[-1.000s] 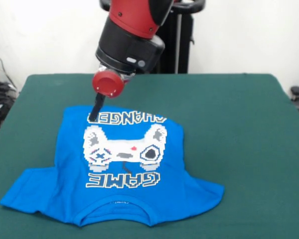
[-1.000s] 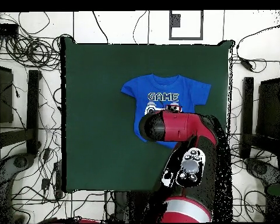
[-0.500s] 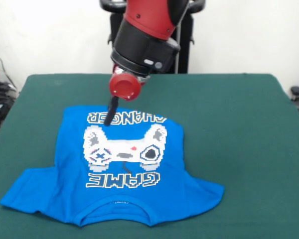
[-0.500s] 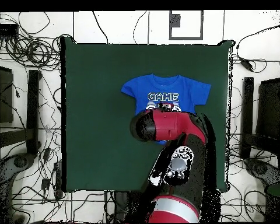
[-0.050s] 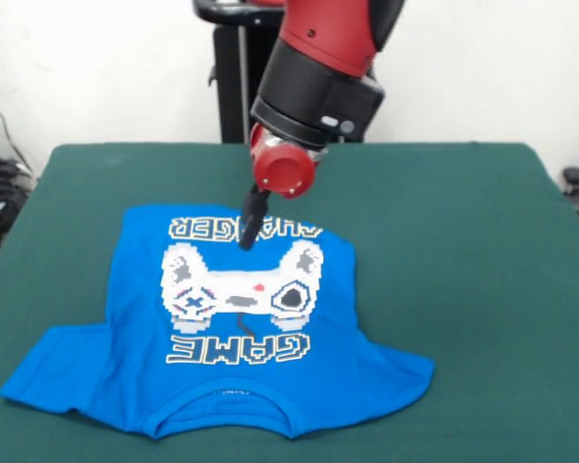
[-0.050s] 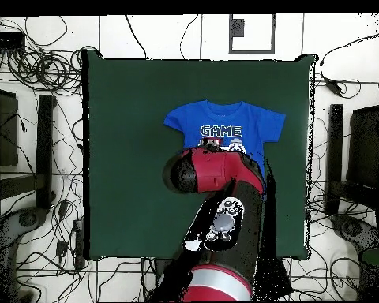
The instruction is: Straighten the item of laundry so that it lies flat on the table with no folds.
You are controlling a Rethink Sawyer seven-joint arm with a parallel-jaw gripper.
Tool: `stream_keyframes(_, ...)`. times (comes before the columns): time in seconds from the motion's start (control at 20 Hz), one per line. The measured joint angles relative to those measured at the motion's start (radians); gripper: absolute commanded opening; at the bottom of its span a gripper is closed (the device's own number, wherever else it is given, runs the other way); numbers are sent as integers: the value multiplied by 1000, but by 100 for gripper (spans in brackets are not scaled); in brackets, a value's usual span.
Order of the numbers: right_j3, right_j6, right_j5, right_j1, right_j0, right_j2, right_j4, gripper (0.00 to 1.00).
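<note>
The item of laundry (image 5: 135, 318) is a bright blue T-shirt lying print-up on the green table (image 5: 463, 289). Its collar points to the near edge and both sleeves are spread out. The print is a white and grey game controller with "GAME CHANGER" lettering. My gripper (image 5: 247, 237) hangs from the red and black arm with its dark tip over the "CHANGER" lettering near the far hem. It looks shut, with no cloth in it. Whether it touches the cloth I cannot tell. In the overhead view the arm (image 6: 216, 170) covers the hem half of the shirt (image 6: 224, 118) and hides the gripper.
Wide bare green felt (image 6: 129, 158) lies to the right of the shirt in the front view. A black stand (image 5: 227, 77) rises behind the far table edge. Cables (image 6: 35, 71) lie on the floor around the table.
The arm has swung rightward along the far hem in the front view, from the shirt's far left corner to the middle of the lettering. The shirt has not shifted.
</note>
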Motion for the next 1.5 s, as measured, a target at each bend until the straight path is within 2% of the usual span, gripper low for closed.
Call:
stream_keyframes(0.75,86,0,-113,2,4,-28,0,100)
stream_keyframes(1.5,183,0,-297,38,-66,-87,-58,100)
